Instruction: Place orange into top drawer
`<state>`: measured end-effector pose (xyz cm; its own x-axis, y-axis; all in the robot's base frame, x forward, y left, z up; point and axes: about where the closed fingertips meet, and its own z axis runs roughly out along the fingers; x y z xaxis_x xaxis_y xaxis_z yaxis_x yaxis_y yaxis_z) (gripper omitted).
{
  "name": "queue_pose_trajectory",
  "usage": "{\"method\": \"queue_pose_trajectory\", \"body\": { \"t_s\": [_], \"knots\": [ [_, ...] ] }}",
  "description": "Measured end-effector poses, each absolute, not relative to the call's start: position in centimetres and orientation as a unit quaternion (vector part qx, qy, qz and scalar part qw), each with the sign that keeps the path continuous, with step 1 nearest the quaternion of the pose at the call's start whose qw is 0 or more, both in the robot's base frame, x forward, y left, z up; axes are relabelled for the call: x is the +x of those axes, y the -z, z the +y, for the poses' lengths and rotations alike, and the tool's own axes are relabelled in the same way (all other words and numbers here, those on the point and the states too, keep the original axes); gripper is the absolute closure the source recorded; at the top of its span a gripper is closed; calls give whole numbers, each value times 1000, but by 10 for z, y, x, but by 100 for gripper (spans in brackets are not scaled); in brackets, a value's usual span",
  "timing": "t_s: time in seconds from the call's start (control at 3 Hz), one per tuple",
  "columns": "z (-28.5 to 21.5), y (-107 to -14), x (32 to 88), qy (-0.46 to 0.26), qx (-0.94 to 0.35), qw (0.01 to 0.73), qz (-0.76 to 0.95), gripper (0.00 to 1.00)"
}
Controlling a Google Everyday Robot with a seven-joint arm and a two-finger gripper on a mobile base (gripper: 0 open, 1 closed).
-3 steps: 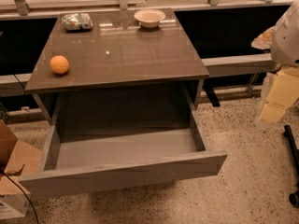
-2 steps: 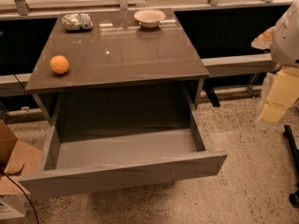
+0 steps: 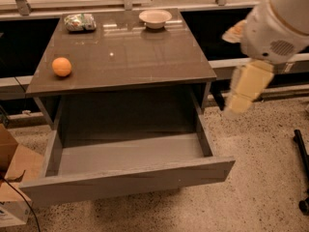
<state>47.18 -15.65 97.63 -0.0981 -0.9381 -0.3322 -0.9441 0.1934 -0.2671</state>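
Observation:
The orange sits on the brown table near its left edge, in front of the snack bag. The top drawer is pulled wide open below the table top, and its grey inside holds nothing. My gripper hangs at the end of the white arm link at the right, beside the table's right front corner and above the floor. It is far from the orange and holds nothing that I can see.
A green-and-white snack bag lies at the table's back left. A shallow white bowl stands at the back right. Cardboard boxes stand on the floor to the left of the drawer. A black object lies on the floor at the far right.
My arm has swung left, closer to the table's right side. The orange, bowl, bag and drawer have not moved.

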Motion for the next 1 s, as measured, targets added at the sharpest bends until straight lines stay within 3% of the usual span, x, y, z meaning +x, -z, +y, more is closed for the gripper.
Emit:
{"method": "queue_pose_trajectory", "body": {
  "t_s": [1.0],
  "knots": [
    [-48, -943, 534, -85, -682, 249, 682, 0]
  ]
}}
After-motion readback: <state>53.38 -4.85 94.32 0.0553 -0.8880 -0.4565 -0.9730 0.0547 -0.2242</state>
